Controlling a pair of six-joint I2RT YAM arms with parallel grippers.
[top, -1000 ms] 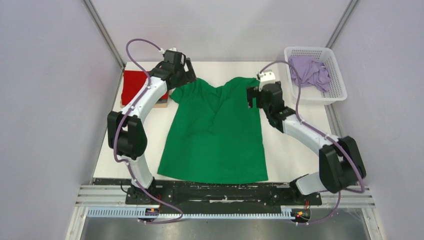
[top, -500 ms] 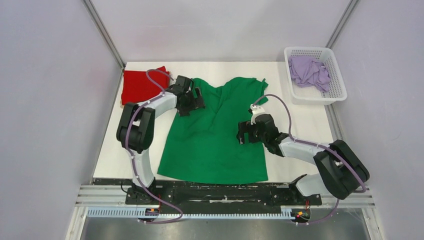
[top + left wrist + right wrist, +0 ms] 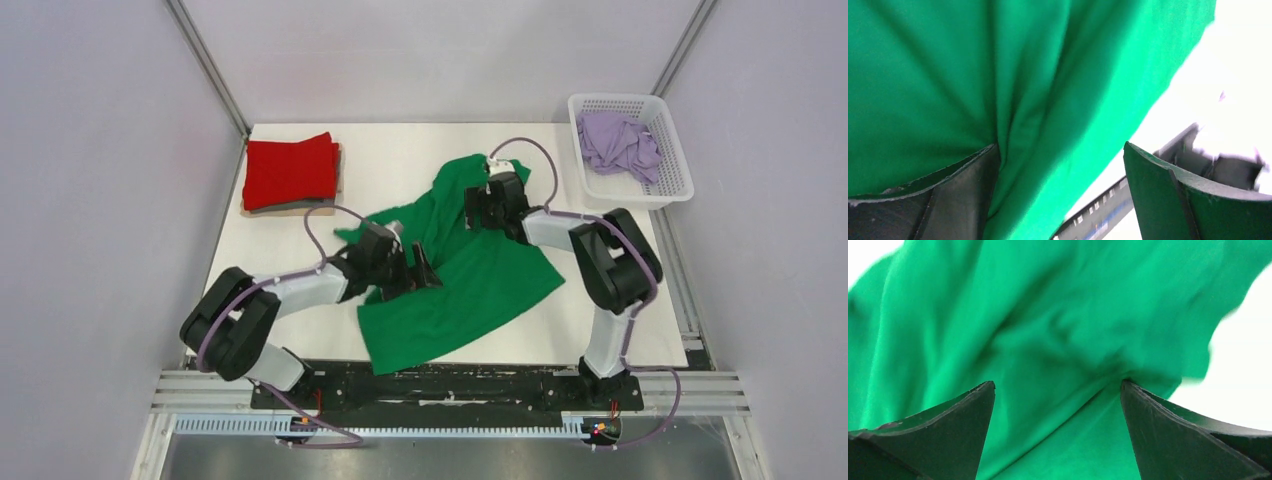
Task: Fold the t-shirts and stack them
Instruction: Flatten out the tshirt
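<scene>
Over the past second the bright green short-sleeved fabric t-shirt (image 3: pixel 480 285) has gone from lying flat and square to a rumpled diagonal across the white table (image 3: pixel 400 160). My left arm now lies low, stretched to the right. Its left gripper (image 3: pixel 418 272) is spread wide on the cloth's near-left part. My right arm is doubled back on itself, with the right gripper (image 3: pixel 478 208) just as wide on the shirt's far end. The folded red t-shirt (image 3: pixel 290 170) sits at far left. The pale lilac t-shirt (image 3: pixel 618 140) lies crumpled in the white plastic lattice basket (image 3: pixel 640 195).

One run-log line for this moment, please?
green t-shirt rumpled; left fingers open over it; right fingers open over it; red t-shirt folded
</scene>
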